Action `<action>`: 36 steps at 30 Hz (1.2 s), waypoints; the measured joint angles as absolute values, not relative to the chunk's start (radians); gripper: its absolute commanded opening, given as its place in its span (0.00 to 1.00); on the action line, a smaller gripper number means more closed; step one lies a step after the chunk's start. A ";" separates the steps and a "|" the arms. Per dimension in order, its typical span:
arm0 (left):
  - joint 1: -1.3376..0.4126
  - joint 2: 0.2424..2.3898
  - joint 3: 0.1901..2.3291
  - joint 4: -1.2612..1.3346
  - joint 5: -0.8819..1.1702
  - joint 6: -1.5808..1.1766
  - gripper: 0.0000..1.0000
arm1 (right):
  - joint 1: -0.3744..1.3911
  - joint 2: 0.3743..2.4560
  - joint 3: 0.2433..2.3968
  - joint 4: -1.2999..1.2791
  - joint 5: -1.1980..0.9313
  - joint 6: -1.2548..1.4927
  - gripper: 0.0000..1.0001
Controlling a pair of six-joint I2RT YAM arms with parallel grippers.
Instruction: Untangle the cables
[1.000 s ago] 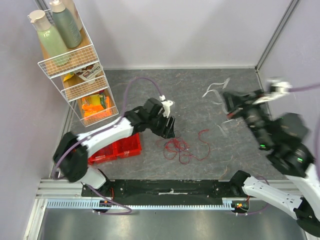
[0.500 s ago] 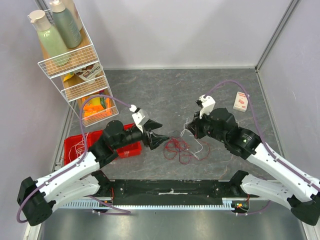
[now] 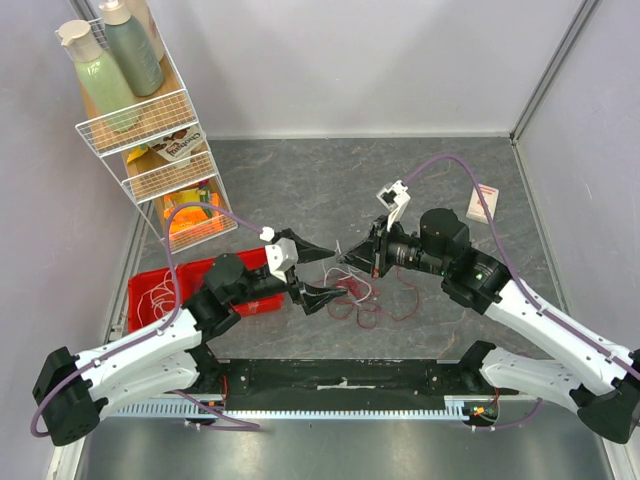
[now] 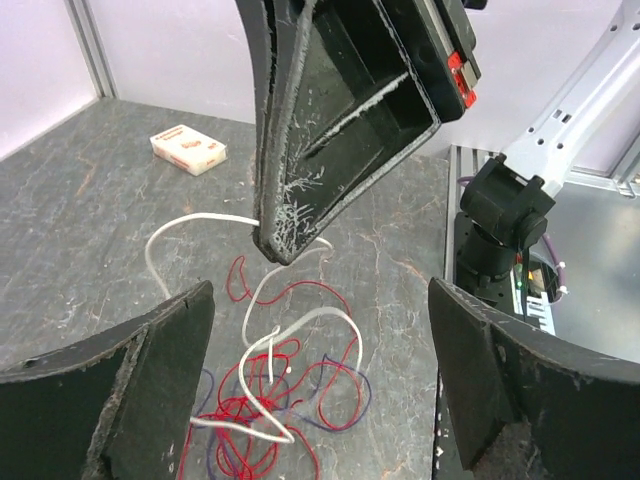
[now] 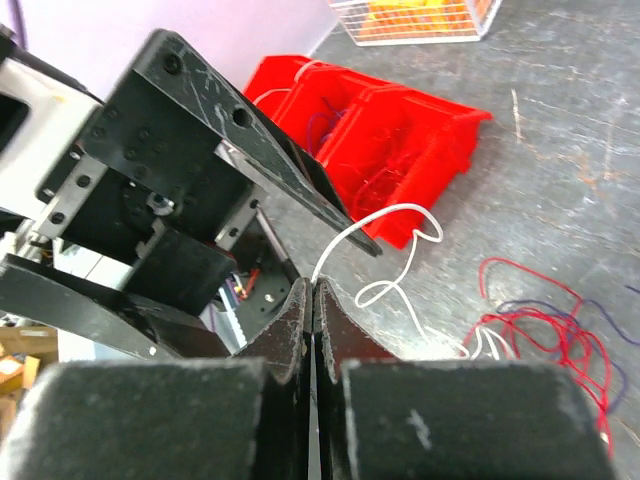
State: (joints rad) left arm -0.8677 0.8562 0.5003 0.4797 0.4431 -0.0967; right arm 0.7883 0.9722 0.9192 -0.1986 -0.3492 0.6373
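**Entry: the cables.** We are listing a white cable (image 4: 300, 316), thread-thin and limp. It is rising out of a loose tangle of red and dark purple cables (image 4: 245, 430) lying mid-counter between the two arms.

**Right fingers (image 5: 312, 300):** pressed together, clamping the white cable at their tips and holding its upper end above the heap. From there the strand is curling down and towards the left arm.

**Left fingers (image 4: 130, 385):** spread wide and gripping nothing. They are pointing at the tangle, with the right fingertips hanging in the gap between them.

**Relation:** we are judging the left arm the nearer to the heap, which is lying just below and beyond its opening. The white strand is running roughly from the clamp down to the heap.

**Materials:**
- Fingers: black, wedge-shaped, scuffed plastic.
- Counter (image 3: 300, 180): grey, veined, matte.
- Red bin (image 5: 400, 130): moulded plastic, holding more thin cables, beside the left arm.
- Small box (image 3: 483, 203): lying far right.
- Wire rack (image 3: 150, 130): white, standing far left.
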 measured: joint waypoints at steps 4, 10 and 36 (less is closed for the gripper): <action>-0.880 0.839 0.482 0.504 0.416 -0.075 0.89 | 0.788 0.989 0.919 -0.137 -0.390 0.690 0.00; -0.884 0.838 0.479 0.525 0.382 -0.067 0.63 | 0.788 1.001 0.877 -0.019 -0.422 0.782 0.00; -0.884 0.849 0.479 0.533 0.331 -0.080 0.37 | 0.799 1.043 0.824 0.144 -0.417 0.883 0.00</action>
